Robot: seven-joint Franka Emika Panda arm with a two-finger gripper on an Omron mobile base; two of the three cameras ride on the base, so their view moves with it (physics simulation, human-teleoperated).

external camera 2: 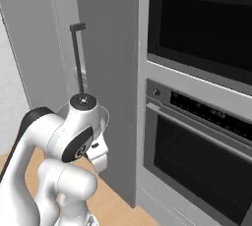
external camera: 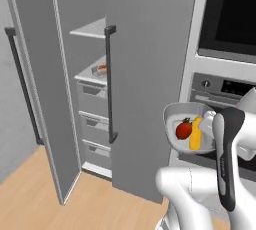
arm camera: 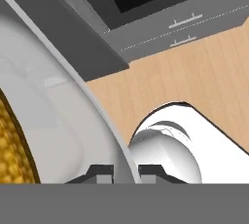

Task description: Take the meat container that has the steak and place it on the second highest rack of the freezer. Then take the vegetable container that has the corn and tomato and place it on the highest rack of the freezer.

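My gripper (arm camera: 125, 173) is shut on the rim of the vegetable container (arm camera: 58, 121), whose pale wall curves up between the two finger tips. In the left base view that container (external camera: 176, 112) hangs tilted in front of the oven, with the red tomato (external camera: 183, 130) and the yellow corn (external camera: 195, 135) inside; the corn (arm camera: 12, 145) also fills the hand view's left edge. The freezer (external camera: 75, 54) stands open at the left. The meat container with the steak (external camera: 102, 68) rests on the second highest rack (external camera: 89, 76). The highest rack (external camera: 92, 29) above it is bare.
The open freezer door (external camera: 35, 74) swings out to the left. The freezer's partly open grey right door with a dark bar handle (external camera: 109, 84) stands between the racks and the oven stack (external camera: 225, 89). Three grey drawers (external camera: 95, 99) sit under the racks. The floor (external camera: 30, 194) is wood.
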